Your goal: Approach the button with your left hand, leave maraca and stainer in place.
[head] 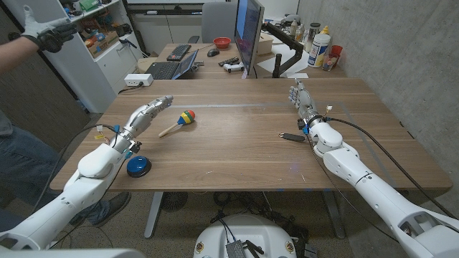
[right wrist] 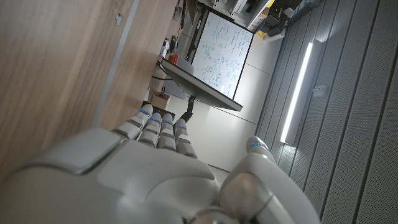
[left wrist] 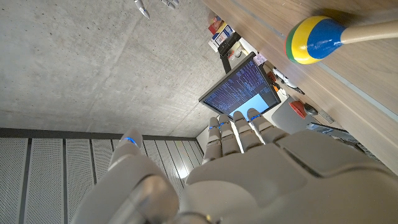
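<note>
Left hand (head: 147, 113) with fingers extended, empty, above tabletop (head: 237, 143) between blue button (head: 138, 166) and maraca (head: 178, 122).

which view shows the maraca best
The head view: the whole maraca lies on the table, wooden handle and coloured head, just beyond the left hand. The left wrist view catches its head and part of the handle close up.

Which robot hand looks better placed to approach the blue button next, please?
The left robot hand: the button lies beside its forearm on the table's left side, while the right robot hand is far across.
</note>
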Tool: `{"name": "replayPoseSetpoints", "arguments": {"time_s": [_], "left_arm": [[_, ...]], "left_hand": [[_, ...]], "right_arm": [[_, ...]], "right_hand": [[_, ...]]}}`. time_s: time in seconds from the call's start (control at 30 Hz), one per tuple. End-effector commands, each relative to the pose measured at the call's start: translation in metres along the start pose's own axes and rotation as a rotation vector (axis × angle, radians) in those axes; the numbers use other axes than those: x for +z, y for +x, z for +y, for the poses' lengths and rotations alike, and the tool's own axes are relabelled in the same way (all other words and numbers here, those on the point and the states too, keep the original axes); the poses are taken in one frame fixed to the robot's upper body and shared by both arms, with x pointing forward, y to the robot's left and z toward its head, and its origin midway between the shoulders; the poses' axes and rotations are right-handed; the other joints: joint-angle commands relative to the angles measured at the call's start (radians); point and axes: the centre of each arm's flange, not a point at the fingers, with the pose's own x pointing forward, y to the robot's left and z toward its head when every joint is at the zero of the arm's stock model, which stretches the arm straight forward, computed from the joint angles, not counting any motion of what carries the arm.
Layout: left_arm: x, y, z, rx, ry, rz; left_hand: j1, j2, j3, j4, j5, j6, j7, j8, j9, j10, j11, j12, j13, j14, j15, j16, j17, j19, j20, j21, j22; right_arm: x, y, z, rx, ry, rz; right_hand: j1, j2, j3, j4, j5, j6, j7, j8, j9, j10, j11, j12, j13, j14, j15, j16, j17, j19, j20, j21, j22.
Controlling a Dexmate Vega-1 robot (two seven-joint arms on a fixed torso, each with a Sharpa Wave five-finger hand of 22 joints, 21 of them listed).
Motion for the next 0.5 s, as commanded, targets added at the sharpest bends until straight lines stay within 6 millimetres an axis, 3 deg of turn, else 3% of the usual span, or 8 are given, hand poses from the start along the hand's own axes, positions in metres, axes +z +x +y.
{"name": "replayPoseSetpoints", "arguments": {"time_s": [0.03,0.5], "left_arm": [[-0.004,-0.009,0.007,-0.003,0.016,0.009],[0.001,-0.021,0.013,-0.008,0.027,-0.006]], "left_hand": [[0.013,-0.002,0.002,-0.005,0.003,0.005,0.003,-0.003,0.005,0.003,0.007,0.003,0.002,0.003,0.004,0.001,0.004,0.008,0.0,-0.008,0.005],[0.017,-0.001,0.001,-0.006,0.003,0.007,0.004,-0.003,0.005,0.003,0.007,0.002,0.002,0.003,0.004,0.0,0.005,0.009,0.0,-0.011,0.006]], "right_arm": [[0.001,0.003,0.0,0.003,-0.002,-0.002],[0.006,-0.001,-0.002,-0.001,-0.006,-0.011]], "right_hand": [[-0.001,0.007,-0.002,0.0,0.01,0.008,0.012,-0.001,0.004,0.009,0.003,0.0,0.004,0.003,0.004,0.005,0.002,0.008,0.004,0.001,0.002],[0.0,0.009,-0.005,-0.001,0.011,0.007,0.011,-0.001,0.004,0.009,0.004,-0.001,0.004,0.005,0.004,0.005,0.002,0.009,0.003,0.001,0.002]]}}
